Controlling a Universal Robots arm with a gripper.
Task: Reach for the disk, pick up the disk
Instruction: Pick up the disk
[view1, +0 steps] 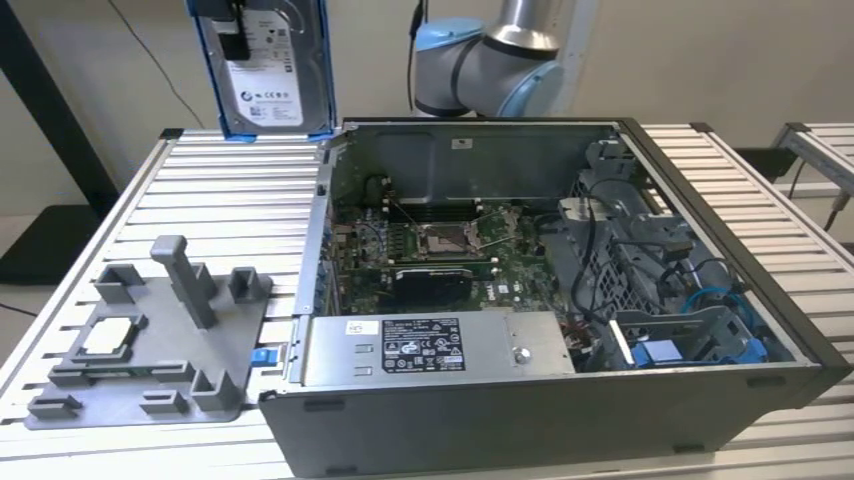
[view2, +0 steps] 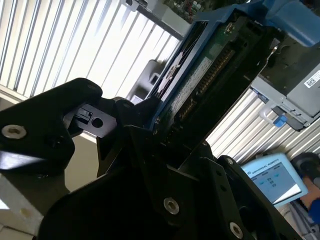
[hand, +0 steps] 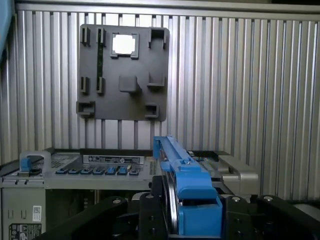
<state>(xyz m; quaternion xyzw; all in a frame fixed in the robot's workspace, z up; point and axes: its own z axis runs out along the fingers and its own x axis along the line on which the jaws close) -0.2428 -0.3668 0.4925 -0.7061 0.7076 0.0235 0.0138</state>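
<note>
Blue-framed disk (view1: 271, 80) hangs clamped in the hand (hand: 192, 212).

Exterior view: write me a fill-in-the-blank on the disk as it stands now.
The gripper is shut on the disk, holding it up in the ____.
The caddy framing the disk is ____ in colour.
The computer case lies on the table with its side ____.
Missing: air; blue; open.
</note>
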